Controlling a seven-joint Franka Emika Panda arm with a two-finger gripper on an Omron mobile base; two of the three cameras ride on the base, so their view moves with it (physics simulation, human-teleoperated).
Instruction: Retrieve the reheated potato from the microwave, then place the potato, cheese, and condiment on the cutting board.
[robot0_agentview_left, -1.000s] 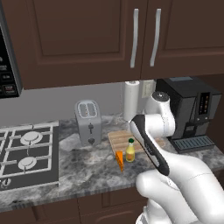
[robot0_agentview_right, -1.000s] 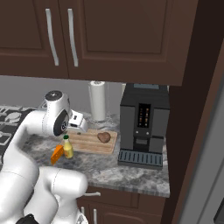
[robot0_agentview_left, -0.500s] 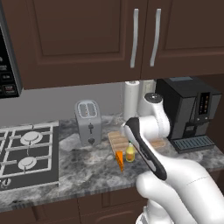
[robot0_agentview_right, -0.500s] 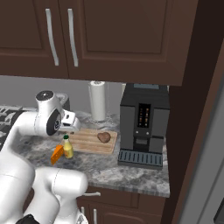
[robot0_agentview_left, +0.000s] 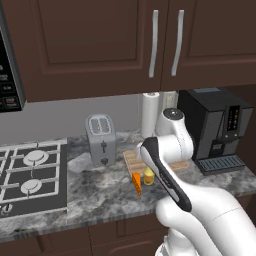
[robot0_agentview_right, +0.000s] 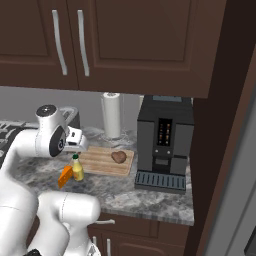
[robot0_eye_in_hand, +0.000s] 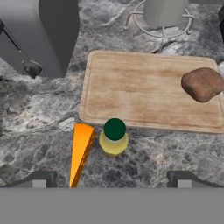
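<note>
Already the potato (robot0_eye_in_hand: 202, 84) lies on the cutting board (robot0_eye_in_hand: 144, 89), at the board's far right end as the hand view has it, so what is left to move is the cheese (robot0_eye_in_hand: 81, 151) and the condiment bottle (robot0_eye_in_hand: 114, 138). Both stand on the desk (robot0_eye_in_hand: 39, 122) just off the board's near long edge, close to its left corner. The bottle is upright, its dark cap facing the camera, and the cheese wedge lies just beside it on the left, its long axis running toward the board and away from it.

The end effector (robot0_eye_in_hand: 110, 180) hangs above these two with its fingers spread wide and nothing between them. In the hand view the bottle sits almost on the midline between the two fingertips (robot0_eye_in_hand: 41, 179), a little ahead of them, while the cheese is off toward the left fingertip. My judgement is that the bottle is the nearer and better centred target: a fairly straight descent would bring the fingers either side of it, though the cheese is close enough to be nudged by the left finger.

From the right base view the bottle (robot0_agentview_right: 77, 168) and cheese (robot0_agentview_right: 65, 176) lie below the wrist, with the board (robot0_agentview_right: 100, 161) behind them.
</note>
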